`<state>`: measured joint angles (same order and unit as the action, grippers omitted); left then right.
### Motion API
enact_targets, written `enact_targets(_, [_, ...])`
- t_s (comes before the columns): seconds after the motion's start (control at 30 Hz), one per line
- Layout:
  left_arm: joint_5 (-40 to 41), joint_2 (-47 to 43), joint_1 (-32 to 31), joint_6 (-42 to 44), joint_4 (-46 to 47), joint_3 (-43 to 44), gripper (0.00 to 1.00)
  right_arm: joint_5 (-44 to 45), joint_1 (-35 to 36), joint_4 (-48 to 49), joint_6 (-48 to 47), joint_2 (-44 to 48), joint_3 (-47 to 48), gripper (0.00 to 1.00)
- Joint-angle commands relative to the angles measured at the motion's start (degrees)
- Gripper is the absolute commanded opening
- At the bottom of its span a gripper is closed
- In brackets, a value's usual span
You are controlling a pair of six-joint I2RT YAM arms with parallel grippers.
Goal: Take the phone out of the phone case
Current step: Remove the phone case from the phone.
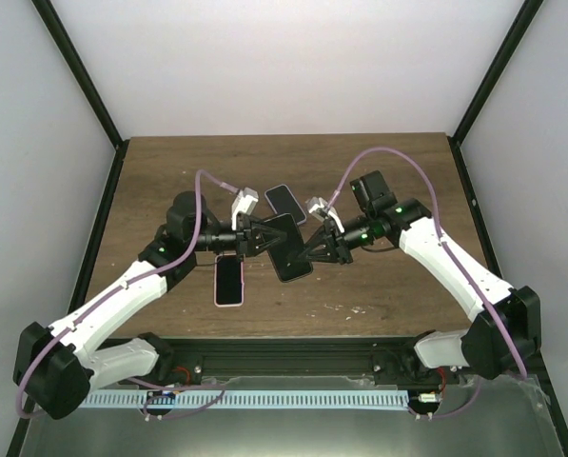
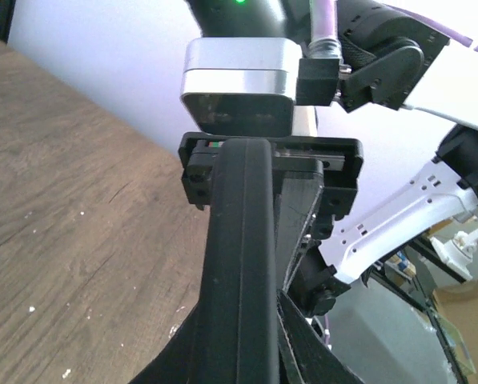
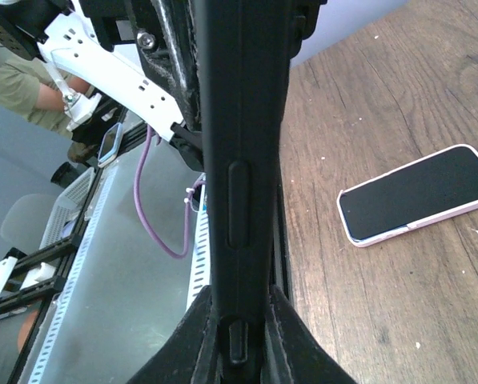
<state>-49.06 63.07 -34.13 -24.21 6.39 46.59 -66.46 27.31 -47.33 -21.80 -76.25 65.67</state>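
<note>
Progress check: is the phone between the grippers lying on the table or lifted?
Lifted: left gripper and right gripper pinch the phone above the table.

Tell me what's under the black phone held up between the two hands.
Only wooden table shows beneath the black phone; a pink-cased phone lies off to one side, not under it. The patch directly below is hidden from above by the phone itself.

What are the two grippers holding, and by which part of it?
Both hold one black rectangular phone in its case. The left gripper clamps its left long edge, the right gripper its right long edge.
</note>
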Motion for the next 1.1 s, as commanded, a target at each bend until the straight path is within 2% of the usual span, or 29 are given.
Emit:
enact_targets(0.0, [-4.48,0.20,-0.48,-1.13,5.10,-0.14,0.11,-2.03,-0.98,2.86,1.54,1.33,0.02,0.01])
enact_targets(0.17, [-4.93,-0.61,-0.50,-2.05,6.00,-1.02,0.00,-2.08,-1.25,3.57,1.92,1.20,-0.37,0.01])
enact_targets(0.27, [-4.92,-1.32,-0.42,-2.42,6.30,-1.16,0.00,-1.93,-1.29,3.65,1.65,1.08,-0.76,0.02])
enact_targets(0.3, [-4.88,-1.55,-0.41,-1.57,5.09,-0.73,0.00,-2.02,-1.31,3.46,1.23,0.97,-0.76,0.06])
enact_targets(0.33, [-4.73,-1.77,-0.44,-0.24,3.25,0.01,0.00,-2.07,-1.30,3.01,0.10,0.88,-0.55,0.18])
enact_targets(0.37, [-4.53,-1.88,-0.34,1.41,0.89,0.93,0.00,-1.95,-1.29,2.15,-1.37,0.68,-0.25,0.36])
enact_targets(0.4, [-4.51,-1.96,-0.28,3.15,-1.74,2.02,0.00,-1.71,-1.29,0.87,-3.23,0.50,0.34,0.48])
enact_targets(0.47, [-4.79,-1.70,0.28,6.25,-6.41,4.17,0.00,-0.40,-1.29,-2.26,-7.55,0.22,1.47,0.61])
enact_targets(0.53, [-5.73,-1.05,1.07,9.09,-10.82,6.01,0.00,1.21,-1.22,-7.51,-13.45,0.08,2.71,0.66])
enact_targets(0.63, [-9.61,0.03,2.99,11.40,-14.28,7.07,0.00,4.19,-0.88,-12.07,-20.66,0.70,3.25,0.68])
enact_targets(0.73, [-14.79,-0.32,3.89,10.77,-11.60,5.26,0.00,8.43,1.06,-12.05,-23.85,2.35,1.93,0.68])
enact_targets(0.9, [-18.47,-0.33,4.41,11.69,-7.13,1.48,0.00,19.11,8.26,-8.19,-23.42,2.86,0.90,0.62])
enact_targets(1.07, [-16.73,0.64,6.27,13.31,-9.58,1.55,0.00,22.30,12.27,-9.57,-22.66,-0.51,3.45,0.57])
